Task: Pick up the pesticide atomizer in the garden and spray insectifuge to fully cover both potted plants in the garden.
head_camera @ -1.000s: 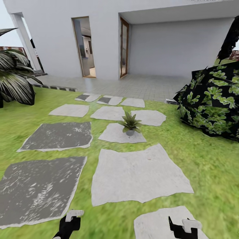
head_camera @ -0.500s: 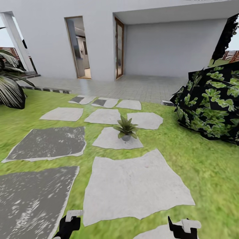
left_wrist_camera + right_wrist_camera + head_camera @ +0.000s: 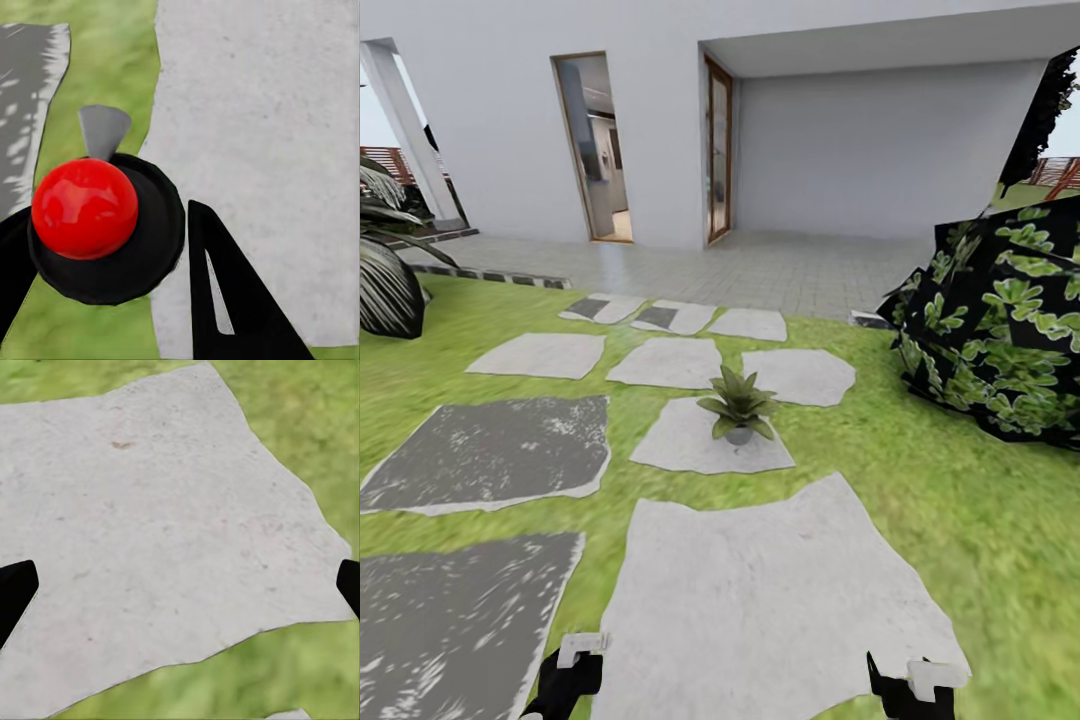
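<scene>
Both tools (image 3: 565, 670) (image 3: 910, 685) cut off; grip perhaps unreadable there.

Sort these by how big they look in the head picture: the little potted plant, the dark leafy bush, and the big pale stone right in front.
1. Big pale stone, though it lies nearest the camera, which inflates it.
2. Dark leafy bush, cut off by the picture's edge.
3. Potted plant, clearly smallest.

The camera has moved forward and apparently swung slightly right: the potted plant (image 3: 738, 405) and big pale stepping stone (image 3: 760, 600) sit nearer, while the palm (image 3: 385, 270) has slid left.
</scene>
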Robot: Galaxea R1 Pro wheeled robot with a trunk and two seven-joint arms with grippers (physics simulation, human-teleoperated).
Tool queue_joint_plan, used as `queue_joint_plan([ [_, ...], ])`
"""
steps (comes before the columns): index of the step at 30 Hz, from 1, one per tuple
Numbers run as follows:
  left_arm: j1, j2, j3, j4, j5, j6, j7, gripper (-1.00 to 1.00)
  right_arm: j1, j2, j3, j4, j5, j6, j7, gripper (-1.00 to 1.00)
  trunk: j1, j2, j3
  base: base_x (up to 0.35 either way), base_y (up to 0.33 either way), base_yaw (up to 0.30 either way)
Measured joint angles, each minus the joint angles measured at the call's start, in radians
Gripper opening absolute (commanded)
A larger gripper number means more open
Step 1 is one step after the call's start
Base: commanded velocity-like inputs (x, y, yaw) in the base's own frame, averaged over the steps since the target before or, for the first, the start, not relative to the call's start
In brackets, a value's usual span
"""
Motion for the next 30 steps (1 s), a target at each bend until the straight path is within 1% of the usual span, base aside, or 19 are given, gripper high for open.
queue_joint_plan([
  [11,0.000,0.000,0.000,0.000,0.000,0.000,0.000,-1.00,0.000,0.000,0.000,0.000,0.000,0.000,0.000,1.00,0.000,0.000,0.000,0.333,-0.076,0.000],
  [30,0.000,0.000,0.000,0.000,0.000,0.000,0.000,-1.00,0.000,0.001,0.000,0.001,0.000,0.000,0.000,1.00,0.000,0.000,0.000,0.289,-0.153,0.000],
])
